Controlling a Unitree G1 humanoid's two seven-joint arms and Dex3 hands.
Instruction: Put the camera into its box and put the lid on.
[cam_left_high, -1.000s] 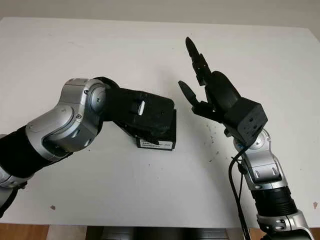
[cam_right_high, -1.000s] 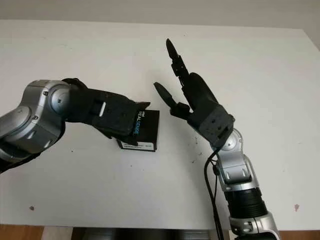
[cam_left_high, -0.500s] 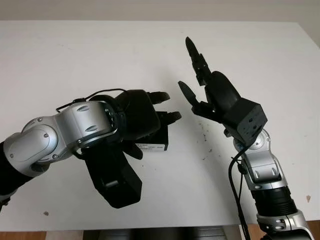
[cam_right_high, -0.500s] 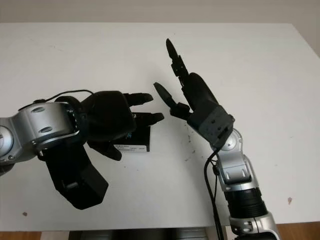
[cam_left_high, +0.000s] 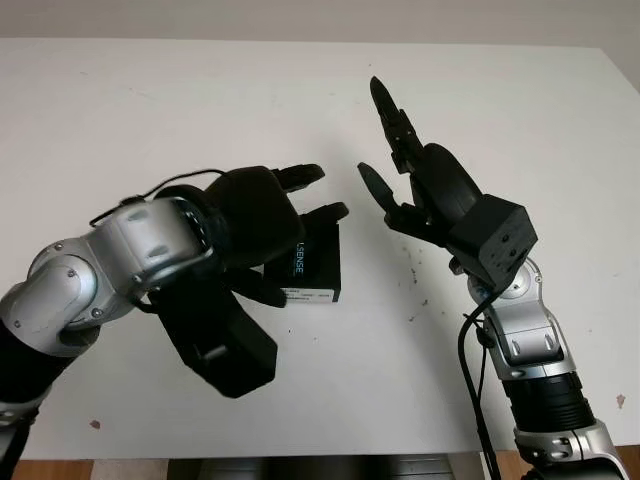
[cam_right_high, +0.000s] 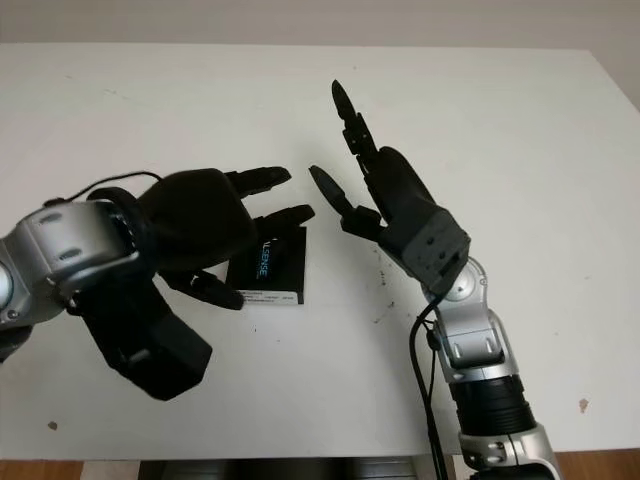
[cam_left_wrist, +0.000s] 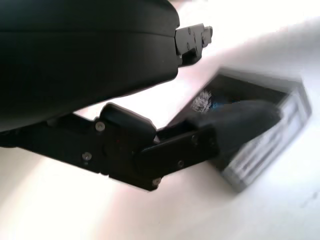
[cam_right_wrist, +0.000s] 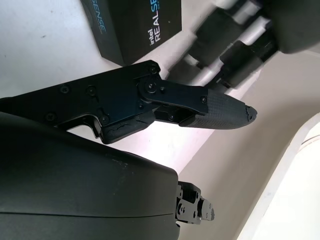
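Note:
A black camera box (cam_left_high: 314, 266) with white lettering lies shut, lid on, in the middle of the white table (cam_left_high: 150, 110); it also appears as the box (cam_right_wrist: 135, 25) in the right wrist view. My left hand (cam_left_high: 318, 194) hovers open over the box's left part, fingers reaching across it toward the right. In the left wrist view one finger (cam_left_wrist: 235, 120) crosses in front of the box (cam_left_wrist: 292, 112); I cannot tell if it touches. My right hand (cam_left_high: 385, 150) is held up open just right of the box, holding nothing. No camera lies outside the box.
Small dark specks (cam_left_high: 412, 272) mark the table right of the box. A thin black cable (cam_left_high: 150, 190) loops over my left wrist. The table's far edge (cam_left_high: 300, 40) runs along the back, and bare tabletop stretches on all sides of the box.
My left arm has swung round and the hand has lifted off the box, so the box's top and lettering now show. The right hand has not moved.

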